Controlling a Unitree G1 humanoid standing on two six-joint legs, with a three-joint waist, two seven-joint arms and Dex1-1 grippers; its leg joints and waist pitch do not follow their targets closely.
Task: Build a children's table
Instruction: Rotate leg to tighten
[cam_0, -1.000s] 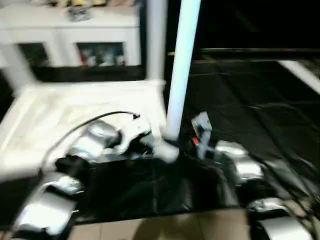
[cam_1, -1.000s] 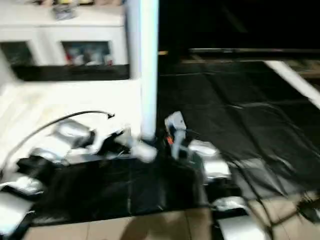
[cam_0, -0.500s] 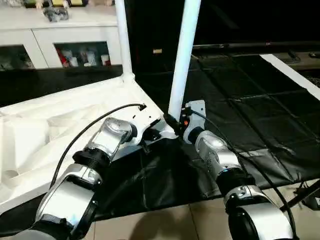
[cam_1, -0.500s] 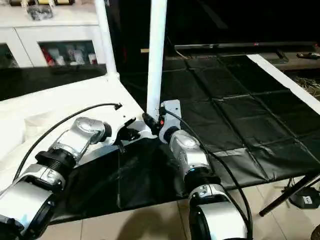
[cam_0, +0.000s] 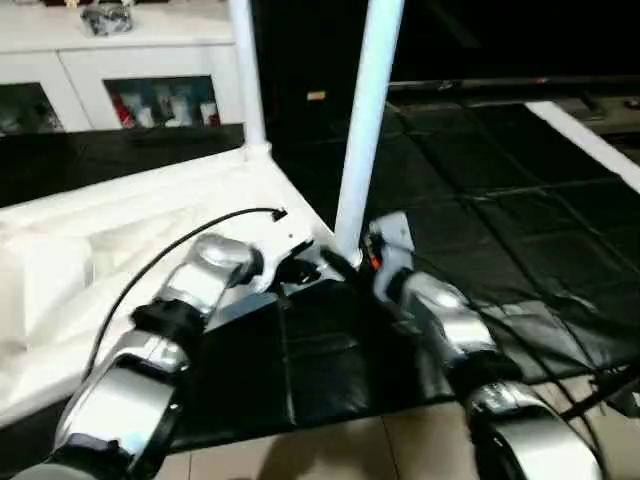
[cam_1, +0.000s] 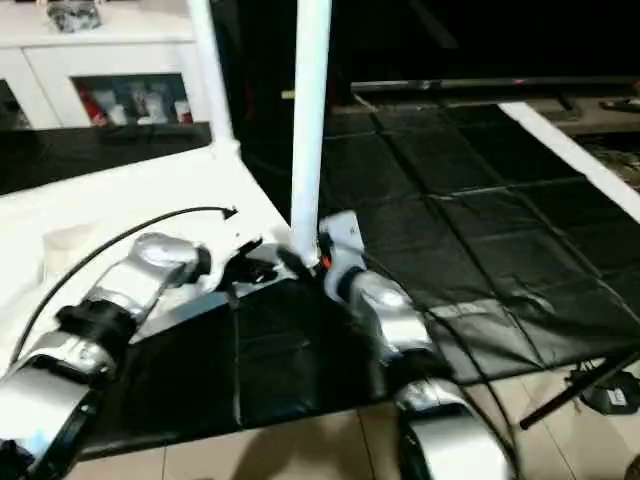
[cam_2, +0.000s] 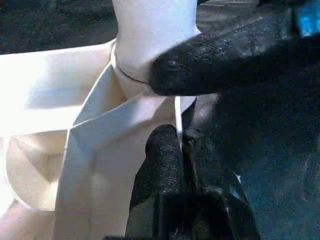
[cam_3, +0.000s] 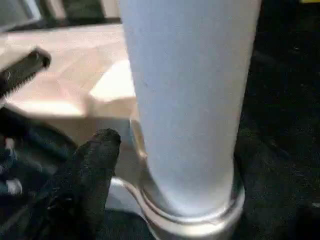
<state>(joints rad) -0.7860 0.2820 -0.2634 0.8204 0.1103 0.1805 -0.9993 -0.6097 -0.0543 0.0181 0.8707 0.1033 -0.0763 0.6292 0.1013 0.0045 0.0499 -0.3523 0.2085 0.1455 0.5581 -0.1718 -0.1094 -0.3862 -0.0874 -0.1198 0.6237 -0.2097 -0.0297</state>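
Two legs (cam_0: 368, 120) stand in the upturned tabletop (cam_0: 120, 250); others unseen. Left hand (cam_2: 167, 150) clenched at that corner; right hand (cam_0: 352, 262) released beside the leg.

Black-covered table on tiled floor (cam_0: 330, 450); upturned white tabletop (cam_0: 120, 230) lies on that table

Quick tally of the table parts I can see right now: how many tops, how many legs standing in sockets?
Tabletop, upside down: 1
Legs standing in corner sockets: 2, the near leg and the far leg
Total: 3 parts
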